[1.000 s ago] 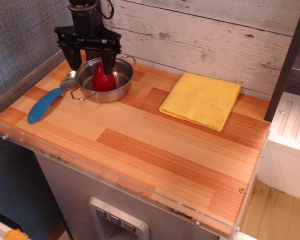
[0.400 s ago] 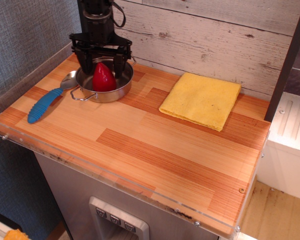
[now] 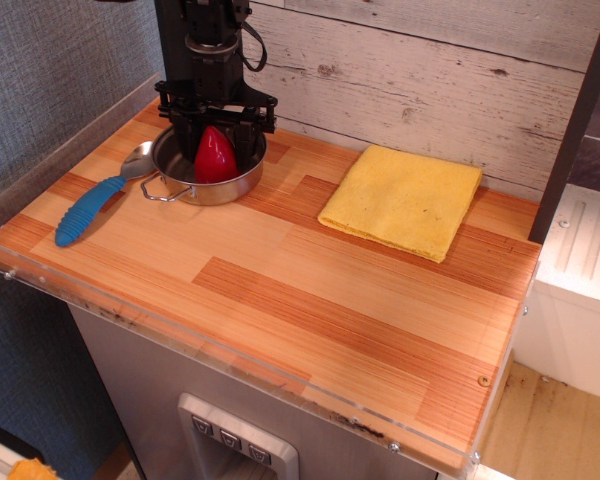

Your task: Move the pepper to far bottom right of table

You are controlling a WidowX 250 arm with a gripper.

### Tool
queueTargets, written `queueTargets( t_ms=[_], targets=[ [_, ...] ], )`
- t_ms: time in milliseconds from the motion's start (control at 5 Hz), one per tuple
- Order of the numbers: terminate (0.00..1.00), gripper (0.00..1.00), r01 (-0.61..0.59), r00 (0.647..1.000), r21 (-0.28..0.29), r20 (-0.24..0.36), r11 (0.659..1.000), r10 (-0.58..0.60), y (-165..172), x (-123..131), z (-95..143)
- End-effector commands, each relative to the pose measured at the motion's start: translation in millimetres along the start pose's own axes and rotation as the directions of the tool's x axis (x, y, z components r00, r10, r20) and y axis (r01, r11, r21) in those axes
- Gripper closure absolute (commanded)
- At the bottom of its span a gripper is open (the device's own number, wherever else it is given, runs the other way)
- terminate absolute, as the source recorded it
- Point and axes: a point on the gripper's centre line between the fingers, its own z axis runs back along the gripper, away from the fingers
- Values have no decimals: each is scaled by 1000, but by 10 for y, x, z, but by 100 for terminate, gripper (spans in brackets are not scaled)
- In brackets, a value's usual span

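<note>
The red pepper (image 3: 215, 160) stands tip up inside the small steel pot (image 3: 202, 191) at the back left of the wooden table (image 3: 310, 300). My black gripper (image 3: 217, 142) hangs straight down over the pot. Its fingers are lowered into the pot on either side of the pepper and stand close to it. The jaws still look open, with small gaps to the pepper. The pepper's upper part shows in full in front of the gripper. The far bottom right of the table (image 3: 450, 400) lies far from the gripper.
A blue-handled spoon (image 3: 85, 210) lies left of the pot, its metal bowl touching the pot's side. A folded yellow cloth (image 3: 402, 200) lies at the back right. A clear plastic rim (image 3: 230, 365) edges the table front. A plank wall stands behind.
The gripper has moved right and down, from left of the pepper to centred over it. Its fingers now straddle the pepper inside the pot and stand a little narrower. The pepper has shifted slightly right in the pot.
</note>
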Motion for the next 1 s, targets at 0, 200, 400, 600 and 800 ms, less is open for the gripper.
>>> queueTargets(
  t_ms=[0, 200, 400, 600, 800],
  targets=[
    [0, 100, 0, 996, -10, 93, 1000, 1, 88, -3, 434],
    [0, 100, 13, 982, -19, 187, 1000, -9, 19, -129, 860],
    [0, 100, 77, 970, -55, 237, 996, -61, -311, -427, 1147],
    [0, 100, 191, 962, -93, 216, 977, -168, -683, -821, 1107],
    [0, 100, 286, 943, -66, 197, 956, -269, -1073, -1234, 997]
  ],
)
